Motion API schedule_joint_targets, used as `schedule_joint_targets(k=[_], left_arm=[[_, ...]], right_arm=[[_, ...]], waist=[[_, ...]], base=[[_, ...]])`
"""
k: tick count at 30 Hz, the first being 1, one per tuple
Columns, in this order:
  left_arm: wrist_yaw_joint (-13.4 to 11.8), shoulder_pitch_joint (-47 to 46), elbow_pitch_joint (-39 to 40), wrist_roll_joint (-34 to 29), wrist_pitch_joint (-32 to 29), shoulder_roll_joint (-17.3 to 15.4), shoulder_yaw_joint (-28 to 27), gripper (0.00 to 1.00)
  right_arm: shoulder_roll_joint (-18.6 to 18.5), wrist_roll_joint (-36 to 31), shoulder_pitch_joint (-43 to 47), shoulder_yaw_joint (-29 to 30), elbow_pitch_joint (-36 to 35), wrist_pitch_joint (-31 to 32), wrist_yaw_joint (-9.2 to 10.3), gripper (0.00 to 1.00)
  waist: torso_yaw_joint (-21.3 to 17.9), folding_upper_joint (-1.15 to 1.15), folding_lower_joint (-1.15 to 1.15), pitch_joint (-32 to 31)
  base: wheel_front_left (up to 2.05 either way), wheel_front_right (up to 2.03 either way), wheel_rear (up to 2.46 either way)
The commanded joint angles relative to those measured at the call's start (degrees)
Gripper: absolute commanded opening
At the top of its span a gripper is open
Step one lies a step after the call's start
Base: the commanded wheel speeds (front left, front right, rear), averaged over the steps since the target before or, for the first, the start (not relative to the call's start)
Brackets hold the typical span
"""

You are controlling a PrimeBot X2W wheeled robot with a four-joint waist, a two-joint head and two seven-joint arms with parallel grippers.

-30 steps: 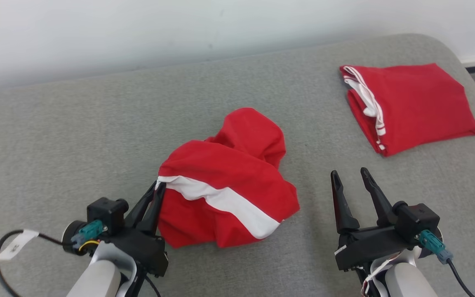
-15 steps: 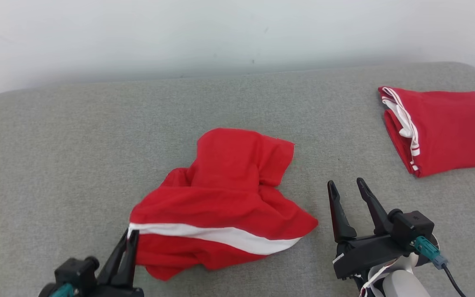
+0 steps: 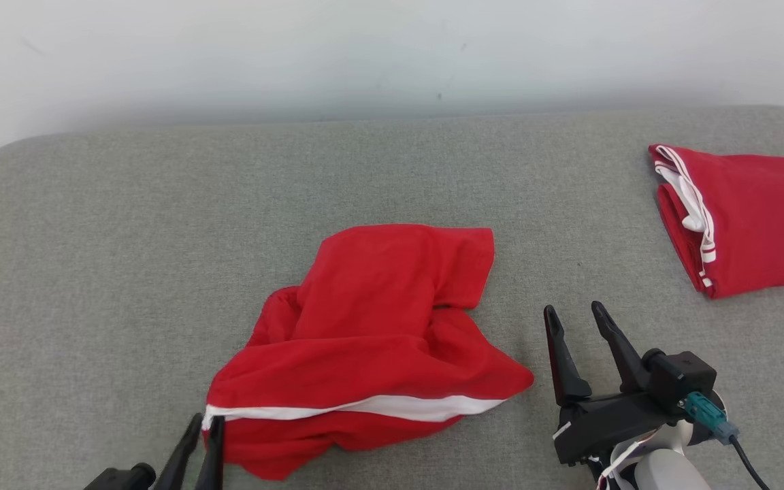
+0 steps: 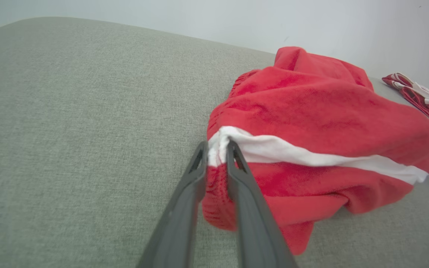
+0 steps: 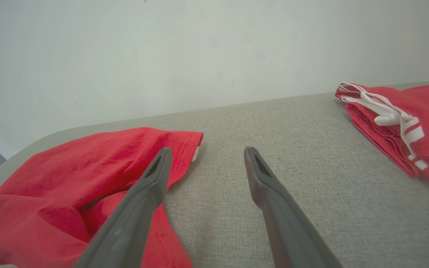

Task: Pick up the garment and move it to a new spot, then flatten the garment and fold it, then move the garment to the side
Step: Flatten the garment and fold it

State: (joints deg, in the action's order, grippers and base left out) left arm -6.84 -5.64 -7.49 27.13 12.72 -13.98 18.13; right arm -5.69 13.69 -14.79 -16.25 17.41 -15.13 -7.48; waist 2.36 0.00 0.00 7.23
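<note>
**Jersey heaped near the front edge, open desk all round**

The grey cloth-covered desk lies bare across its left half and along the far edge by the wall. The garment is a crumpled heap at centre front, its white band facing the near edge. A folded red garment sits well apart at the far right edge. The right fingers are spread wide and hold nothing, just beside the heap. The left fingers are nearly together and pinch the band's left end.

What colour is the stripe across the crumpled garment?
The stripe is white, on the red garment; clearest in the left wrist view.
</note>
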Motion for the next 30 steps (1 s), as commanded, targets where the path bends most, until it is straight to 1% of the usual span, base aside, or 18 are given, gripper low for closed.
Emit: schedule_joint_targets(k=[1, 2, 8, 13, 18, 22, 30], left_arm=[[-0.2, 0.9, -0.1, 0.5, 0.4, 0.0, -0.2, 0.96], [-0.2, 1.0, 0.1, 0.6, 0.7, 0.1, -0.4, 1.0], [0.2, 2.3, 3.1, 0.6, 1.8, 0.3, -1.7, 1.0], [-0.4, 3.4, 6.7, -0.5, 2.2, 0.3, -3.5, 1.0], [-1.3, 3.8, 7.9, -2.4, 2.5, 0.5, -6.2, 1.0], [-1.9, 4.3, 9.2, -4.4, 2.5, 2.2, -10.0, 1.0], [0.1, 5.1, 9.2, -6.8, 2.4, 4.5, -13.2, 1.0]], right_arm=[[-0.3, 0.5, 0.0, 0.1, 0.1, -0.1, -0.03, 1.0], [-0.4, 0.5, 0.1, 0.3, 0.1, -0.1, -0.03, 1.0], [-0.8, 0.8, 0.5, 0.7, 0.4, -0.1, -0.03, 1.0], [-1.0, 1.0, 0.9, 0.7, 0.4, -0.1, -0.03, 1.0], [-1.2, 2.0, 0.9, -0.6, 3.2, 0.5, -0.02, 1.0], [-2.0, 4.8, 0.2, -2.9, 6.3, 3.0, -0.03, 1.0], [-3.3, 8.8, -0.9, -6.9, 9.8, 7.4, -0.03, 1.0]], waist=[[0.2, 0.0, 0.0, -0.2], [0.4, 0.0, 0.0, -0.4], [1.3, 0.0, 0.0, -1.4], [1.6, 0.0, 0.0, -1.8], [1.0, 0.0, 0.0, -2.0], [0.7, 0.0, 0.0, -2.2], [1.3, 0.0, 0.0, -1.9]], base=[[0.0, 0.0, 0.0], [0.0, 0.0, 0.0], [0.0, 0.0, 0.0], [0.0, 0.0, 0.0], [0.0, 0.0, 0.0], [0.0, 0.0, 0.0], [0.0, 0.0, 0.0]])
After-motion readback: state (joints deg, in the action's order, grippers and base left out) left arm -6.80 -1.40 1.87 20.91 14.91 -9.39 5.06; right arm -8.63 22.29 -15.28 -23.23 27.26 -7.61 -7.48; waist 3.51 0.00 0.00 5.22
